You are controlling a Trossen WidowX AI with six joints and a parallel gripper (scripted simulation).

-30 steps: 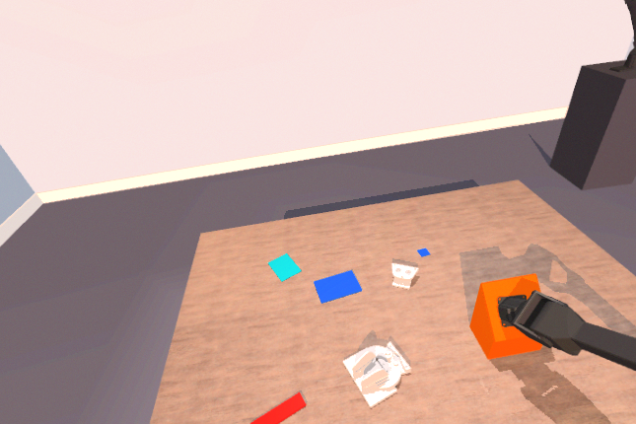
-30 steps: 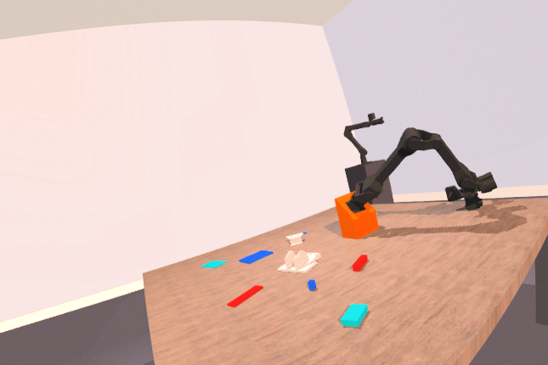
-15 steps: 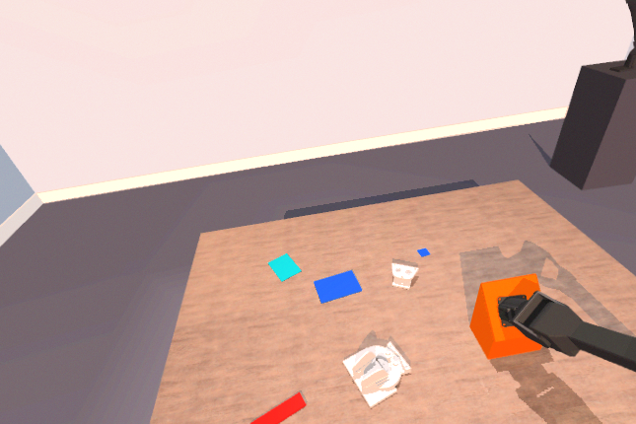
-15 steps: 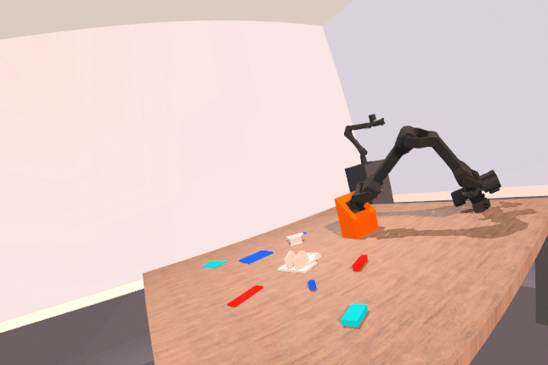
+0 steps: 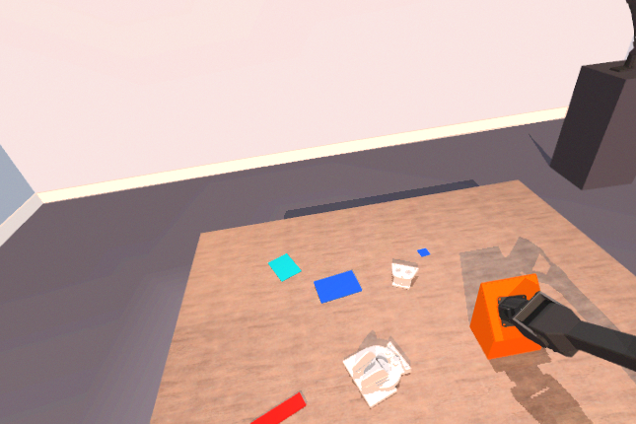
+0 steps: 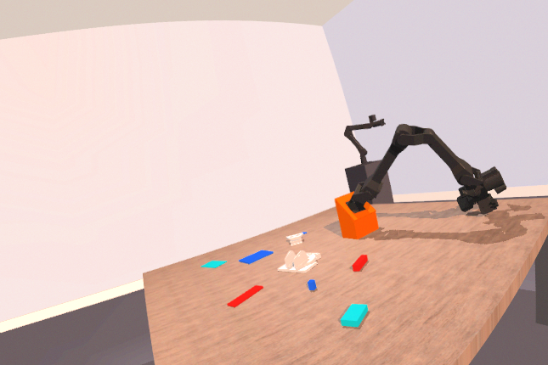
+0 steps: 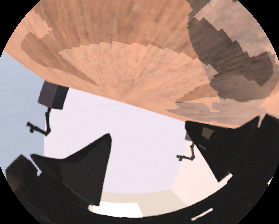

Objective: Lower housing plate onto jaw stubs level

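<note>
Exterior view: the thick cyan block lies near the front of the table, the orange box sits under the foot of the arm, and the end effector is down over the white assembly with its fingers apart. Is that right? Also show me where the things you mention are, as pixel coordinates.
Not quite: the exterior view shows the end effector [image 6: 477, 208] [image 7: 148, 131] off on the far side of the orange box [image 5: 516, 344] [image 6: 359, 226], away from the white assembly [image 5: 373, 372] [image 6: 300, 261]. The rest stands.

Top cam looks steeply down at the table [image 5: 258, 319] [image 6: 412, 275] [image 7: 125, 65], exterior views it from the side, both fairly far back. Wrist cam's up close between the fingers, facing tabletop and walls.
</note>
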